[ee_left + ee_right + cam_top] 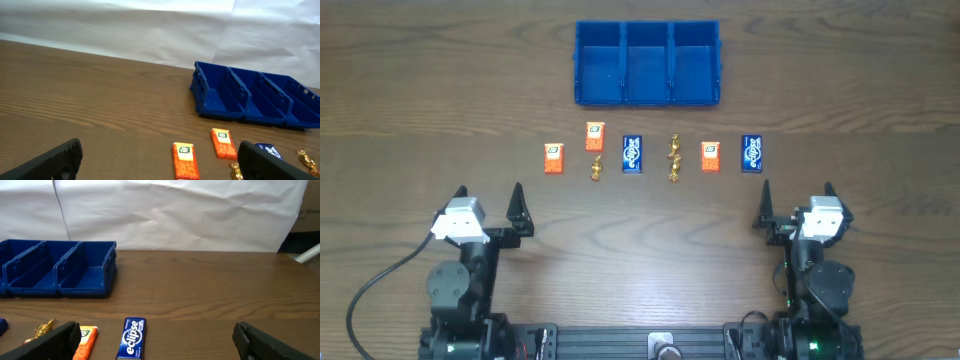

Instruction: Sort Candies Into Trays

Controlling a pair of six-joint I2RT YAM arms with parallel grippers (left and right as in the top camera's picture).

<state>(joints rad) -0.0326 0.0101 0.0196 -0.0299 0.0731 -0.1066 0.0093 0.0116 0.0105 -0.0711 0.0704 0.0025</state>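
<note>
Blue three-bin tray (647, 62) sits toward the worktop's (880, 260) far edge. Between it and my arms I see a row: three orange candy boxes (553, 158), two blue packs (634, 154), three gold-wrapped sweets (674, 146). Left jaws and right jaws stand wide apart toward the near edge, gripping nothing.

— How's my rig posed?
— I see the black two-finger left gripper (488, 191) raised near its base, fingers spread wide; my black two-finger right gripper (797, 188) mirrors it, equally wide
</note>
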